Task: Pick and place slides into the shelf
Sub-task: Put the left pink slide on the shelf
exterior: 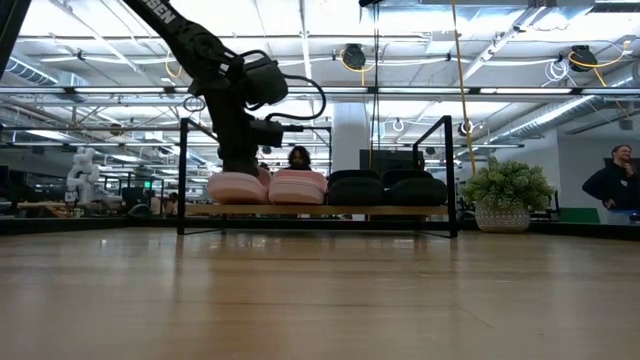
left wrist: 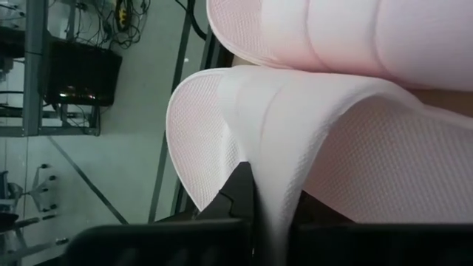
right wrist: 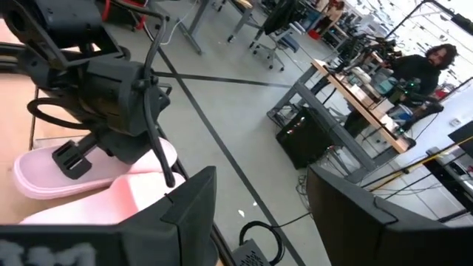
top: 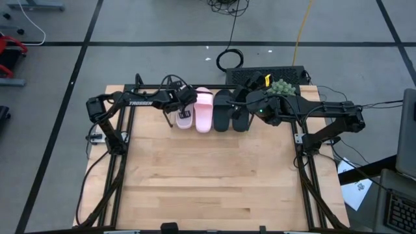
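Note:
Four slides stand side by side on the shelf (exterior: 400, 211) at the table's far edge: two pale pink ones (top: 204, 109) on the left, two black ones (top: 222, 112) (top: 240, 116) on the right. My left gripper (top: 184, 106) is down on the leftmost pink slide (exterior: 237, 186) and shut on its strap. My right gripper (top: 247, 103) hangs open and empty above the rightmost black slide, pointing toward the left arm; its two fingers stand wide apart in the right wrist view (right wrist: 262, 214). My left gripper pinches the leftmost pink slide's wide strap at its edge (left wrist: 275, 193) between the two fingers; one dark finger (left wrist: 238, 191) shows beside the strap. The fingers come from above, pointing down. The slide sits level with its sole on the shelf board, next to the other pink slide (left wrist: 332, 29).
A potted green plant (exterior: 505, 195) stands beside the shelf's right end. The shelf's black upright rods (exterior: 183, 170) (exterior: 450, 170) rise at both ends. The wooden tabletop (top: 214, 175) spreads toward the near edge. A person (exterior: 612, 185) stands in the room beyond.

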Robot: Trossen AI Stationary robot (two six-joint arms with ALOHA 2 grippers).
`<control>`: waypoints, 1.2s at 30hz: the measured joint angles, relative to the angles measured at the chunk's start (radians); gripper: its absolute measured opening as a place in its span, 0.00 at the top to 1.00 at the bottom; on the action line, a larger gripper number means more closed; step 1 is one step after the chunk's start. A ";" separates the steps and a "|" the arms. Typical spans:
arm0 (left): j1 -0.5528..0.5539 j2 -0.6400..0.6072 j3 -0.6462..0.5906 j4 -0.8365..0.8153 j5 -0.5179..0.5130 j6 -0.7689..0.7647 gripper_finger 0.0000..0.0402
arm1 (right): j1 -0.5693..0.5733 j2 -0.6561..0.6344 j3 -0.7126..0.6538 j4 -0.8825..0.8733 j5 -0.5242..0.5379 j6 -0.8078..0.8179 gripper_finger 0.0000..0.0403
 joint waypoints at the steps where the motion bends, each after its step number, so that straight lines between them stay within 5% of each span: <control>1: -0.002 0.000 0.000 -0.001 0.000 0.000 0.99 | 0.000 0.000 0.000 0.000 0.000 0.000 0.50; 36: -0.034 0.000 0.000 -0.057 -0.051 -0.001 0.97 | 0.000 0.000 0.000 -0.015 0.001 -0.003 0.50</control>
